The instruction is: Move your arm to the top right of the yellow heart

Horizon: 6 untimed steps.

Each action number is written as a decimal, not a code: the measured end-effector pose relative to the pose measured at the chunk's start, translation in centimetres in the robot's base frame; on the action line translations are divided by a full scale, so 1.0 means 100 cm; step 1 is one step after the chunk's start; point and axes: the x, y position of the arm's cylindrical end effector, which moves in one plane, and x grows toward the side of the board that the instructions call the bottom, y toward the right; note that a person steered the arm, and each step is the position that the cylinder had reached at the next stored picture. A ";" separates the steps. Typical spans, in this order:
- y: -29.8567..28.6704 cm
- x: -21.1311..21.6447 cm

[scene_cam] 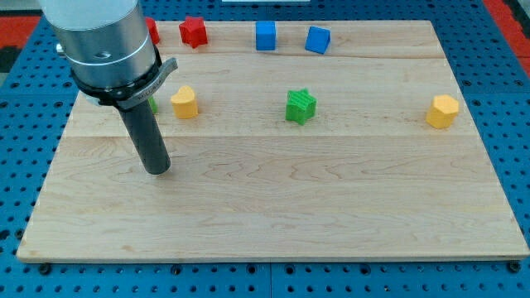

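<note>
The yellow heart (185, 102) lies on the wooden board (273, 207) at the upper left. My tip (156, 169) rests on the board below and a little to the left of the heart, apart from it. The rod rises from the tip to the arm's grey cylinder (103, 41) at the view's top left. A green block (153, 105) just left of the heart is mostly hidden behind the rod.
A green star (301, 106) sits at mid board. A yellow hexagon (442, 111) is at the right. A red star (193, 31), a partly hidden red block (152, 31) and two blue cubes (265, 36) (317, 39) line the top edge.
</note>
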 end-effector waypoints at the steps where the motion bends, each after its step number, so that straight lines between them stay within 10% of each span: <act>1: 0.000 0.000; 6: 0.016 -0.053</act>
